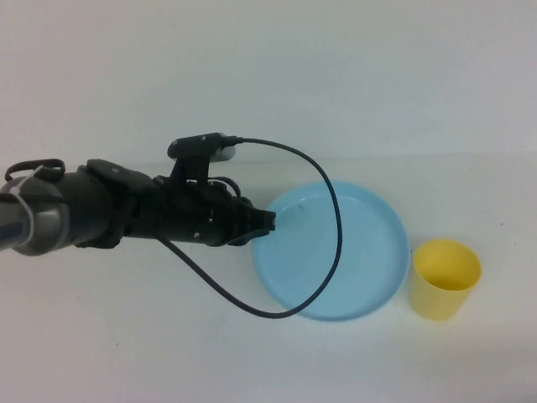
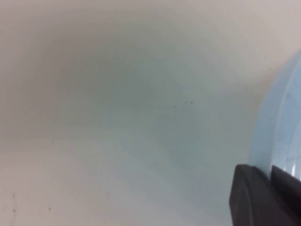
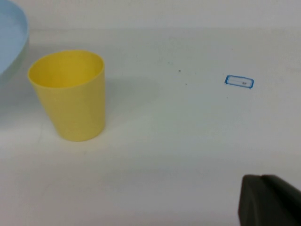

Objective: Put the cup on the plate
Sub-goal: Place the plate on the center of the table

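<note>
The light blue plate [image 1: 369, 269] is held up over the white table right of centre. The yellow cup [image 1: 445, 279] stands upright on the table just off the plate's right rim, apart from both grippers. My left gripper [image 1: 267, 223] reaches in from the left and is shut on the plate's left rim. In the left wrist view the plate's rim [image 2: 282, 117] runs into the narrow slot between the dark fingers of the left gripper [image 2: 272, 176]. The right wrist view shows the cup [image 3: 70, 94], an edge of the plate [image 3: 11, 37], and my right gripper [image 3: 261, 181] shut and empty, well away from the cup.
A black cable [image 1: 336, 218] loops from the left wrist camera over the plate. A small blue rectangle mark [image 3: 239, 81] is drawn on the table beyond the cup. The right arm is outside the high view.
</note>
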`<state>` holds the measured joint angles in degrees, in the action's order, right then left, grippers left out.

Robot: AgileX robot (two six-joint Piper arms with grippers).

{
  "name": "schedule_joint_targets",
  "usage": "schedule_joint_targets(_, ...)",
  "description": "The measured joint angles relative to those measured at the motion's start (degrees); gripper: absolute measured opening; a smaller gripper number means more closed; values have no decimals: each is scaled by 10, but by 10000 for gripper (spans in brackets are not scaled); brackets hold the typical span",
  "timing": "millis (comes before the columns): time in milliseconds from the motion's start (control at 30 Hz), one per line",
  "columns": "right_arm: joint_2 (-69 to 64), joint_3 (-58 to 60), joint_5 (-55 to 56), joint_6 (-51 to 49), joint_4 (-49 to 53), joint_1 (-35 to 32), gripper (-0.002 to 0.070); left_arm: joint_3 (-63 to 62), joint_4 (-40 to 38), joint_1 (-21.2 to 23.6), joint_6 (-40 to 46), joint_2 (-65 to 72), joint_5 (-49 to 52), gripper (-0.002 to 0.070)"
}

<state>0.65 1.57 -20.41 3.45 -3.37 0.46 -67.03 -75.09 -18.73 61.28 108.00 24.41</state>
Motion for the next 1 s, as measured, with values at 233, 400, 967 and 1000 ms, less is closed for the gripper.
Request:
schedule_joint_targets(233, 0, 0, 0, 0, 0, 0, 0, -4, 3, 0, -14, 48, 0, 7)
schedule_joint_targets(400, 0, 0, 0, 0, 0, 0, 0, -5, 3, 0, -16, 65, 6, 7)
schedule_joint_targets(967, 0, 0, 0, 0, 0, 0, 0, -9, 5, 3, 16, -6, -5, 49)
schedule_joint_targets(1000, 0, 0, 0, 0, 0, 0, 0, -9, 5, 6, 19, -25, -8, 32)
